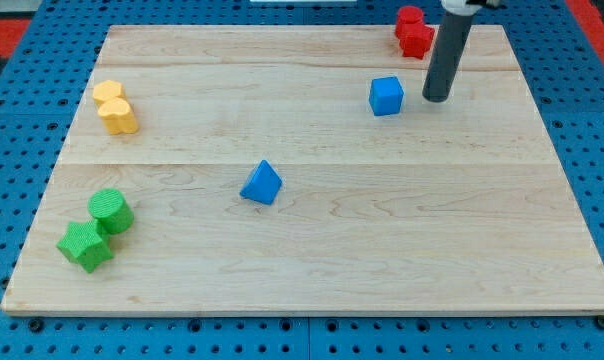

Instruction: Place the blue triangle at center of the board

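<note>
While nothing here counts as a gripper, only a straight dark rod with no jaws to stand wide or narrow, let's sweep the wooden counter (312, 270) from the view's left. Low on that side sits a green star-like block (84, 246), touching a green cylinder (111, 211) just above and to its right. Higher up the left edge, two yellow blocks (115, 108) of rounded shape press together, one behind the other. Moving across, the blue triangle (262, 184) rests alone a little left of the counter's middle, well apart from everything else. Further right and nearer the view's top comes a blue cube (386, 96). Just beside it, on its right, my tip (436, 99) stands on the wood with a narrow gap between the two, holding nothing. Behind the rod, at the top edge, a red cylinder sits partly hidden by a red star-like block.
</note>
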Available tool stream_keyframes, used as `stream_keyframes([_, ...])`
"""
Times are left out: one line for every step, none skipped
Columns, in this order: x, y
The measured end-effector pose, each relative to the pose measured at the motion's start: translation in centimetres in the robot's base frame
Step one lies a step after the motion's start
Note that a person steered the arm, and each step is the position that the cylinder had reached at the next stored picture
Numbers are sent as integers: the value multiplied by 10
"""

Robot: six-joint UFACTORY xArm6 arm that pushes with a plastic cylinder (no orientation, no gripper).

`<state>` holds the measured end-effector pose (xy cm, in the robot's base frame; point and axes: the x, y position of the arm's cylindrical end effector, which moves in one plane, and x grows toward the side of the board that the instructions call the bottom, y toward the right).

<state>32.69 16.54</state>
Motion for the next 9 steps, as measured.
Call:
stream_keyframes([0, -100])
stream_keyframes([2, -145])
stream_keyframes([53, -124])
stream_keyframes([145, -121])
stream_keyframes([165, -200])
stream_keyframes([199, -215])
stream_keyframes([163, -238])
stream_keyframes([112, -235])
stream_keyframes([110, -229])
